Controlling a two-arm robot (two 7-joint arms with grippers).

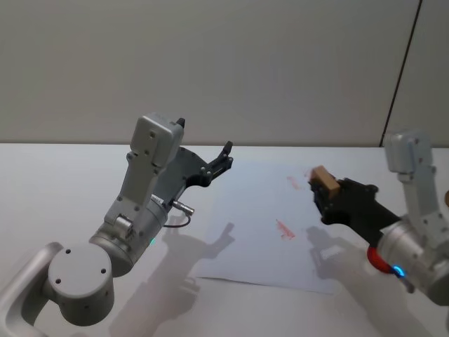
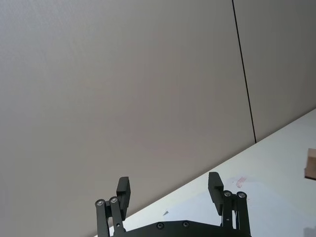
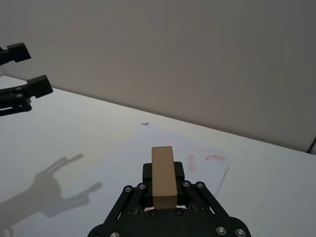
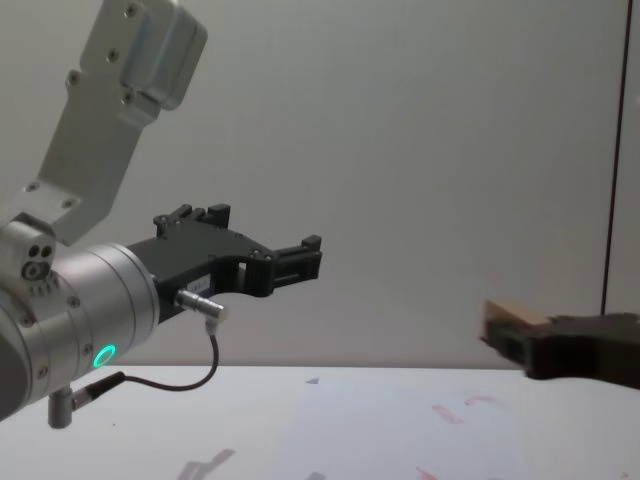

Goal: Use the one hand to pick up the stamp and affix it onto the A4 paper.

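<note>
The tan wooden stamp is held in the air by my right gripper, the hand, which is shut on it. It hovers over the right part of the A4 paper, a white sheet lying flat with reddish ink marks. My left gripper is raised above the sheet's left edge, fingers spread and holding nothing. The stamp's underside is hidden.
The white table stretches back to a plain grey wall. A thin black cable loops under the left wrist. The left arm's big silver joints fill the near left.
</note>
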